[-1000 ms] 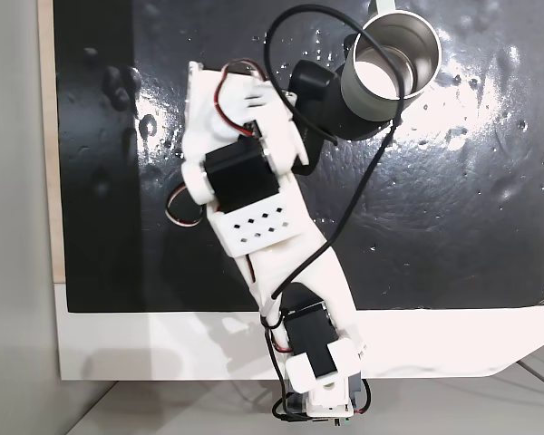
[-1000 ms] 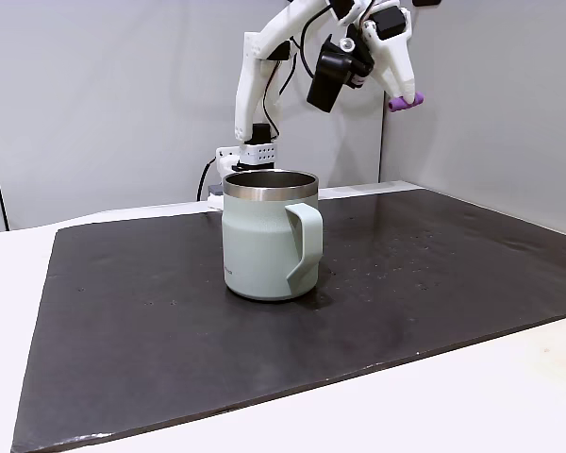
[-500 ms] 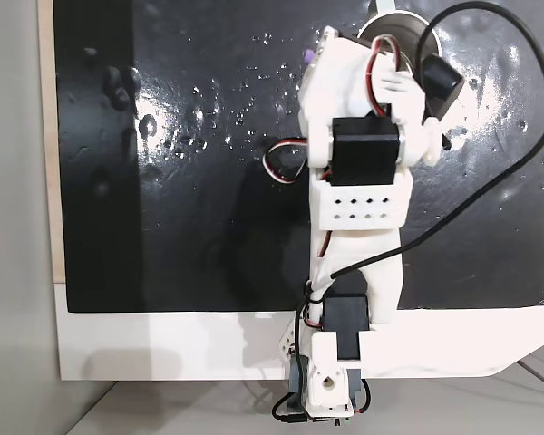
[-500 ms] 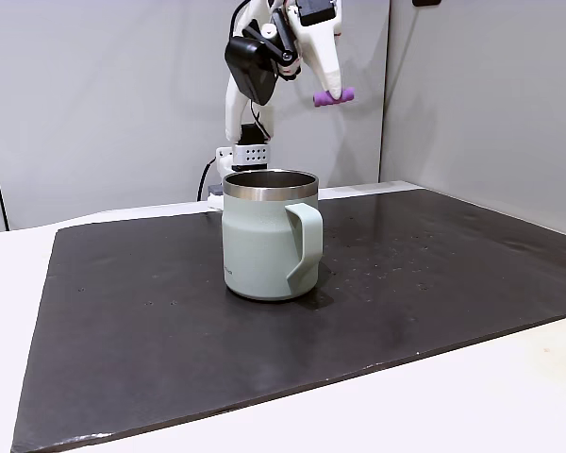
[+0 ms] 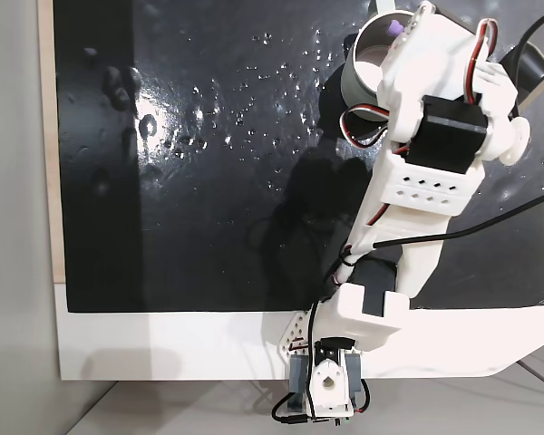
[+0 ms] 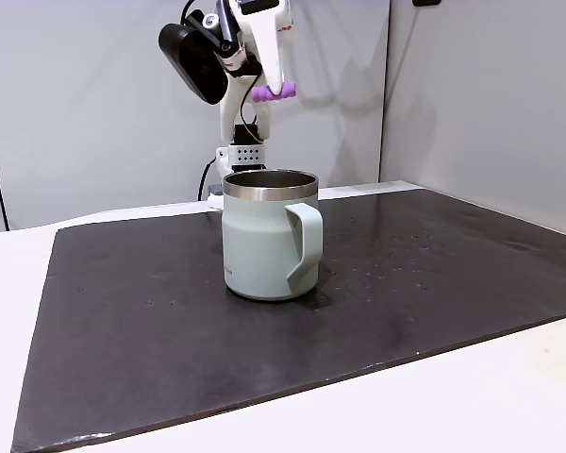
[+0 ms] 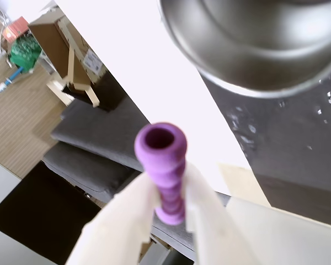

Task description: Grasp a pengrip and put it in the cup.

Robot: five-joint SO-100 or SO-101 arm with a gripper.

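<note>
Moved: claw (image 6: 274,92) swung above cup (image 6: 258,247) | pinches pengrip (image 7: 163,169) | look: purple, ribbed, hollow-ended tube

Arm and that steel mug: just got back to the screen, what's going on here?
The claw is shut on a small light-purple ribbed tube, held high in the air. In the side fixed view it hangs above the round steel cup with pale grey-green wall, which stands upright on the black mat. The tube is not yet in the cup.
</note>
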